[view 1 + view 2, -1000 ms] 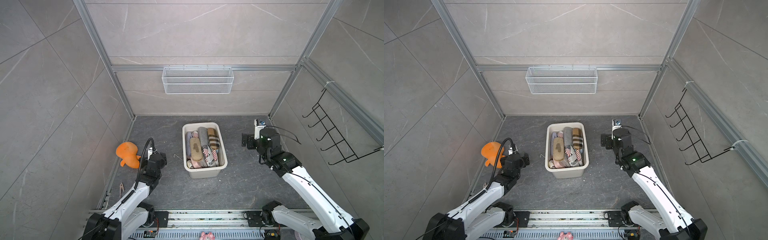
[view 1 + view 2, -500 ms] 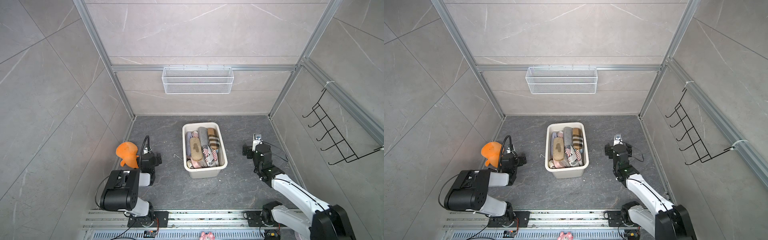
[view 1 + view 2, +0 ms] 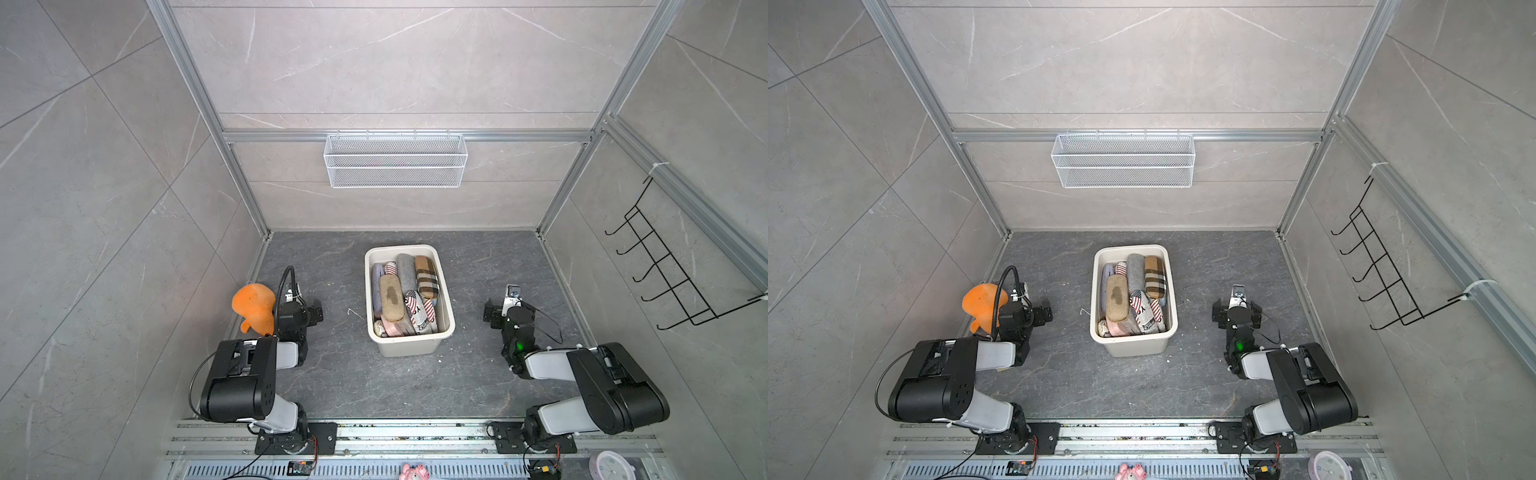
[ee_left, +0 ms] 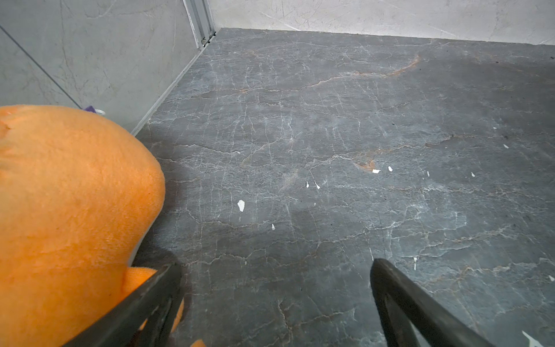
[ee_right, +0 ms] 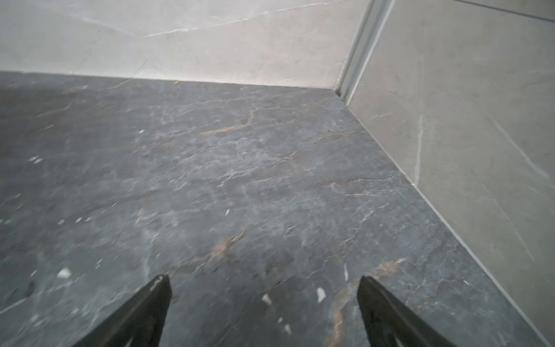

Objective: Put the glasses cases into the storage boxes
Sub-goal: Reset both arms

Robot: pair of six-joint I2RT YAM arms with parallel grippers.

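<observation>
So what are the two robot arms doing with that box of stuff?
Right now neither arm is holding anything. The glasses cases are all piled inside the cream box in the middle of the floor, and none can be seen lying outside it. The left gripper is open, low over the floor beside an orange plush toy. The right gripper is open too, over bare floor on the other side. The tidying looks finished.

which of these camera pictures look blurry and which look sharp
Right wrist view: soft and smeared across the floor and the right gripper. Left wrist view: crisp floor veins, orange plush toy sharp. Both top views: sharp, evenly lit.
</observation>
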